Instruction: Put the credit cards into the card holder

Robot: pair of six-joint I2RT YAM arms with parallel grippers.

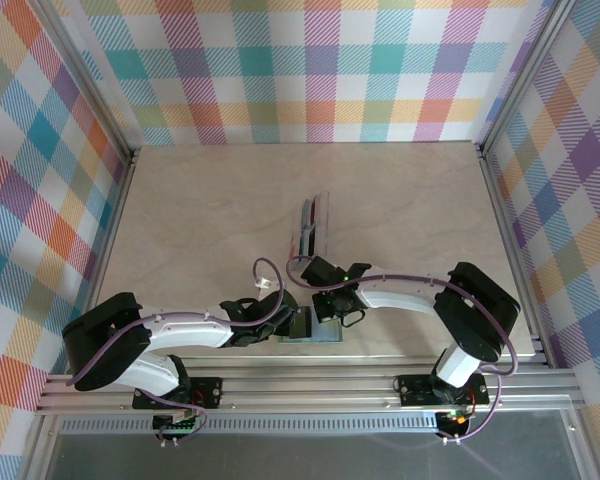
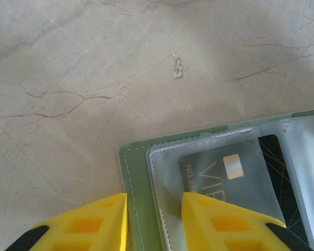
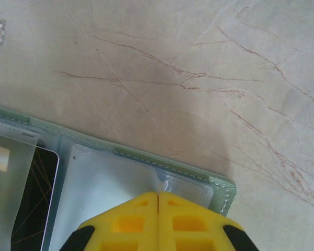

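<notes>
The grey-green card holder (image 1: 325,334) lies open on the table between the two arms. Its clear sleeves hold a dark credit card (image 2: 220,175) with gold lettering and a black card (image 3: 36,198) beside it. My left gripper (image 2: 154,201) is open and straddles the holder's left edge (image 2: 136,172), one finger over the table and the other on the clear sleeve. My right gripper (image 3: 158,194) is shut, its tips pinching a puckered edge of a clear sleeve (image 3: 110,183) near the holder's right corner (image 3: 222,191). More cards stand in a clear tray (image 1: 313,225) farther back.
The holder sits close to the table's front edge and the metal rail (image 1: 310,385). Plaid walls enclose the marble-patterned table (image 1: 200,220) on three sides. A small chip (image 2: 178,68) marks the tabletop just beyond the holder.
</notes>
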